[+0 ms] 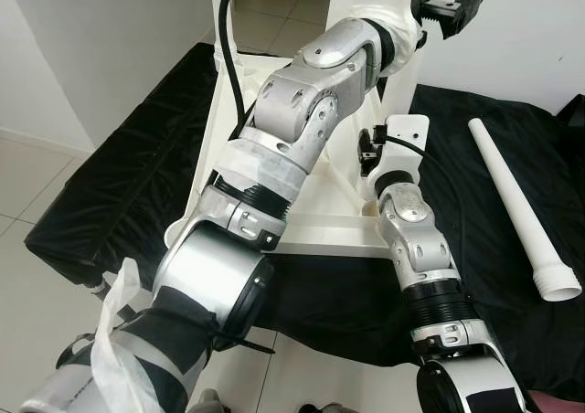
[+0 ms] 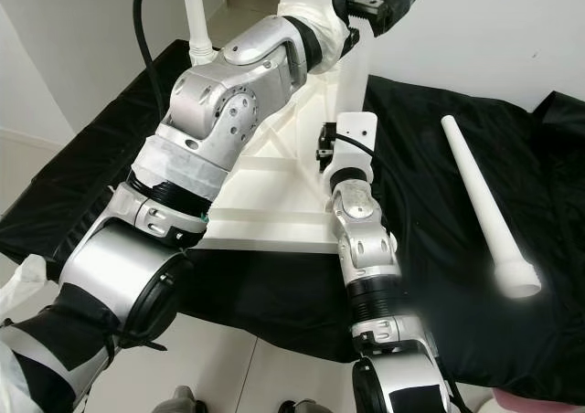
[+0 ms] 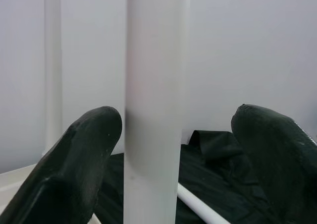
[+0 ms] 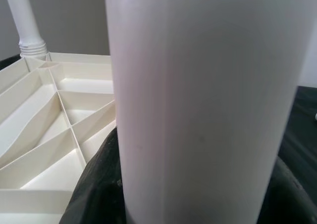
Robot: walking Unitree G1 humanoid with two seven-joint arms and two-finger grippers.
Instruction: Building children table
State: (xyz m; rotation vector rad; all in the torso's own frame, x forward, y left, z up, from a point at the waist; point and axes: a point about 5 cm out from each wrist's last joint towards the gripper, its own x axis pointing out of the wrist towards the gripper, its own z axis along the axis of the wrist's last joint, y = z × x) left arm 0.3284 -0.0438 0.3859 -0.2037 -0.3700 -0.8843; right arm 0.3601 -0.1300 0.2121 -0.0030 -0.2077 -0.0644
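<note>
at the bottom of the head views the robot's two silver arms rise from the lower corners toward the frame centre. just past them, mid-frame, the upturned white table top (image 1: 315, 207) lies on a black cloth (image 1: 110, 194), its ribbed underside facing up. the right gripper (image 1: 367, 153) sits low at the near corner of that top, and in its wrist view the dark fingers (image 4: 96, 194) press against a thick upright leg (image 4: 208, 100), so it looks clamped on it. higher, near the upper edge, the left gripper (image 2: 384, 2) reaches the same leg; its fingers (image 3: 79, 159) stand apart on either side with daylight between, so it is spread and not gripping. at the right of frame a loose leg (image 1: 521, 207) lies on the cloth, well apart from the top. at the upper left of the right eye view another leg (image 2: 195, 11) stands fitted. the risk, as i judge it: closing the upper gripper off-centre could tilt the leg in its socket, cross the thread, or drag the whole top across the slippery cloth.
</note>
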